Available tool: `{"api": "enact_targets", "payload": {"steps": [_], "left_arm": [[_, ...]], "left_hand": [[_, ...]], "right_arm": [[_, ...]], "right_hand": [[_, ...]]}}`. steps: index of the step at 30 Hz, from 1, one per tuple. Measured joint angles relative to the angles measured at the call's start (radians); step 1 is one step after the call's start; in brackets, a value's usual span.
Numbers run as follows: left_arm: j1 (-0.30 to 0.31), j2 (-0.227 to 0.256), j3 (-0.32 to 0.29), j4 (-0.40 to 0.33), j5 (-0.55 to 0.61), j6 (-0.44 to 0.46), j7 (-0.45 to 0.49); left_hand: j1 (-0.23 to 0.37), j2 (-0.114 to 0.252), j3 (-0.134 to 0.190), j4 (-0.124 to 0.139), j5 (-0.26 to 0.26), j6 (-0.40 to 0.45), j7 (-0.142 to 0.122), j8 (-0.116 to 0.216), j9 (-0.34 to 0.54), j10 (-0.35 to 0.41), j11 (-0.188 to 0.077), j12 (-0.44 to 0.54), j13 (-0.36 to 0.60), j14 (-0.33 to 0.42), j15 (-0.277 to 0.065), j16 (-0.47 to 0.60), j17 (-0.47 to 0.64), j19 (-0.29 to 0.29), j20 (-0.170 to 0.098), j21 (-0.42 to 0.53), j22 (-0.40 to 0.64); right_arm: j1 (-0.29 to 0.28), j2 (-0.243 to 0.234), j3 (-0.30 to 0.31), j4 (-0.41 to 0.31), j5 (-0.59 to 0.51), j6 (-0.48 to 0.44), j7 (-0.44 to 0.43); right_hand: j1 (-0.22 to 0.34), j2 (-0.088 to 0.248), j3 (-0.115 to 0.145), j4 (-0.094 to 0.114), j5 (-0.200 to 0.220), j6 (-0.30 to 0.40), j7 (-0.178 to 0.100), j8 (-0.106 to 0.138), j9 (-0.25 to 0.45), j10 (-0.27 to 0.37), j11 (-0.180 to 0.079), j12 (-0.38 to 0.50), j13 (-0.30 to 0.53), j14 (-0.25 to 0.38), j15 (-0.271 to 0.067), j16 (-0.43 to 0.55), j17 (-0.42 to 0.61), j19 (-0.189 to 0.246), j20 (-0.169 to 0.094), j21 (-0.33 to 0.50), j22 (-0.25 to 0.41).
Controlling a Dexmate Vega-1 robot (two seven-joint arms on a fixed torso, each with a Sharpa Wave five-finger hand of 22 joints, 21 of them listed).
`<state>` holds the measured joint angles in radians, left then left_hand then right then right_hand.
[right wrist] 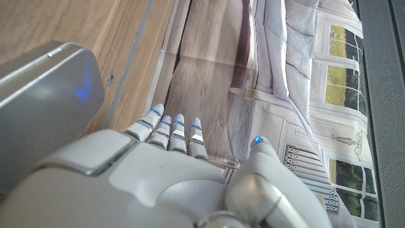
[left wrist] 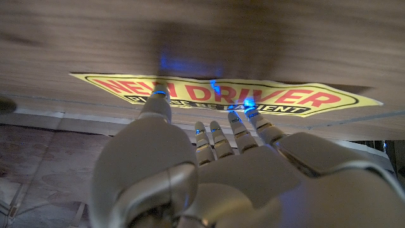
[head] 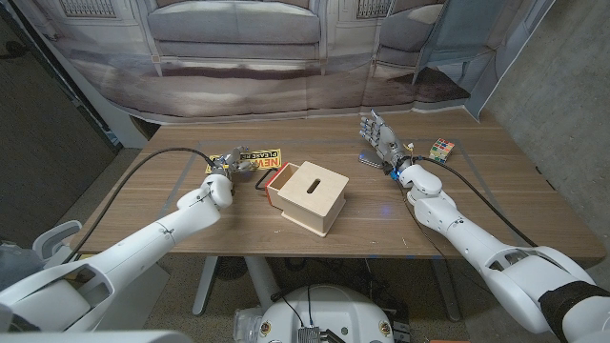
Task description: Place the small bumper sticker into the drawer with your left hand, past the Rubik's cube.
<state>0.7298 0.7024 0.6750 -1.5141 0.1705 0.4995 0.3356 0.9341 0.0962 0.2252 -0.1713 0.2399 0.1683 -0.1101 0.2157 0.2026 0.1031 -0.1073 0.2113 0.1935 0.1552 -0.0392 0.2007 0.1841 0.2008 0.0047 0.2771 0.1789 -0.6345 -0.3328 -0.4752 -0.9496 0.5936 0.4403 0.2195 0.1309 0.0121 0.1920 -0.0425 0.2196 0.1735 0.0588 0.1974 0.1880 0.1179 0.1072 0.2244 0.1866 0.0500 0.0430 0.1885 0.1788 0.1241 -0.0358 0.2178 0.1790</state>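
The yellow bumper sticker (head: 259,155) with red "NEW DRIVER" lettering lies flat on the table, far left of centre. My left hand (head: 229,171) is over its near left end. In the left wrist view my left hand (left wrist: 209,164) has its fingers apart, and the fingertips (left wrist: 158,98) touch the sticker (left wrist: 304,96) without lifting it. The light wooden drawer box (head: 311,196) stands at the middle, with a red-edged part (head: 271,179) showing at its left side. The Rubik's cube (head: 440,149) sits at the far right. My right hand (head: 381,141) stands open left of the cube, fingers up.
A printed backdrop of a sofa (head: 238,38) hangs behind the table's far edge (head: 315,120). A grey rounded body (right wrist: 44,88) shows close beside my right hand (right wrist: 183,183) in the right wrist view. Bare wood (head: 400,224) lies between the box and my right arm.
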Motion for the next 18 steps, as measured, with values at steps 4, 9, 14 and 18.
{"api": "enact_targets", "payload": {"steps": [4, 9, 14, 18], "left_arm": [[0.0, -0.004, 0.001, -0.002, 0.003, 0.009, 0.007], [0.0, -0.008, 0.003, -0.004, 0.009, 0.027, 0.019], [0.0, -0.014, 0.008, -0.008, 0.016, 0.047, 0.029], [0.001, -0.019, 0.008, -0.01, 0.021, 0.059, 0.042]], "left_hand": [[0.051, 0.016, 0.018, -0.001, -0.009, 0.011, 0.011, 0.0, 0.0, 0.016, 0.009, 0.0, 0.0, 0.022, 0.001, 0.008, 0.003, 0.021, -0.021, 0.009, 0.0], [0.079, 0.019, 0.03, 0.0, -0.021, 0.022, 0.009, 0.003, 0.005, 0.03, 0.005, 0.004, 0.0, 0.032, 0.0, 0.008, 0.005, 0.03, -0.03, 0.013, 0.0], [0.087, 0.013, 0.034, 0.004, -0.026, 0.03, 0.004, 0.008, 0.004, 0.04, 0.0, 0.004, 0.0, 0.04, 0.003, 0.008, 0.006, 0.025, -0.024, 0.015, 0.001], [0.128, 0.026, 0.049, 0.007, -0.034, 0.068, 0.016, 0.02, 0.004, 0.083, 0.003, 0.015, 0.0, 0.088, 0.0, 0.018, 0.009, 0.075, -0.029, 0.015, 0.001]], "right_arm": [[0.001, 0.002, 0.0, 0.004, 0.0, 0.001, 0.003], [0.002, 0.003, 0.0, 0.007, 0.0, 0.003, 0.005], [0.002, 0.003, 0.0, 0.007, 0.001, 0.004, 0.006], [0.002, 0.003, 0.0, 0.007, 0.002, 0.004, 0.007]], "right_hand": [[0.0, 0.0, 0.0, 0.0, 0.0, 0.0, 0.0, 0.0, 0.0, 0.0, 0.0, 0.0, 0.002, 0.0, 0.0, 0.0, 0.0, 0.0, 0.0, -0.004, 0.0], [0.0, 0.0, -0.003, -0.003, 0.0, 0.0, 0.0, 0.0, 0.0, 0.0, 0.0, 0.0, 0.002, 0.0, 0.0, 0.0, 0.0, 0.0, 0.0, -0.004, 0.0], [0.0, 0.0, -0.004, -0.004, 0.0, 0.0, 0.0, 0.0, 0.0, 0.0, 0.0, 0.0, 0.002, 0.0, 0.0, 0.0, 0.0, 0.0, 0.0, -0.004, 0.0], [0.0, 0.0, -0.004, -0.004, 0.0, 0.0, 0.0, 0.0, 0.0, 0.0, 0.0, 0.0, 0.002, 0.0, 0.0, 0.0, 0.0, 0.006, 0.006, -0.004, 0.0]]}}
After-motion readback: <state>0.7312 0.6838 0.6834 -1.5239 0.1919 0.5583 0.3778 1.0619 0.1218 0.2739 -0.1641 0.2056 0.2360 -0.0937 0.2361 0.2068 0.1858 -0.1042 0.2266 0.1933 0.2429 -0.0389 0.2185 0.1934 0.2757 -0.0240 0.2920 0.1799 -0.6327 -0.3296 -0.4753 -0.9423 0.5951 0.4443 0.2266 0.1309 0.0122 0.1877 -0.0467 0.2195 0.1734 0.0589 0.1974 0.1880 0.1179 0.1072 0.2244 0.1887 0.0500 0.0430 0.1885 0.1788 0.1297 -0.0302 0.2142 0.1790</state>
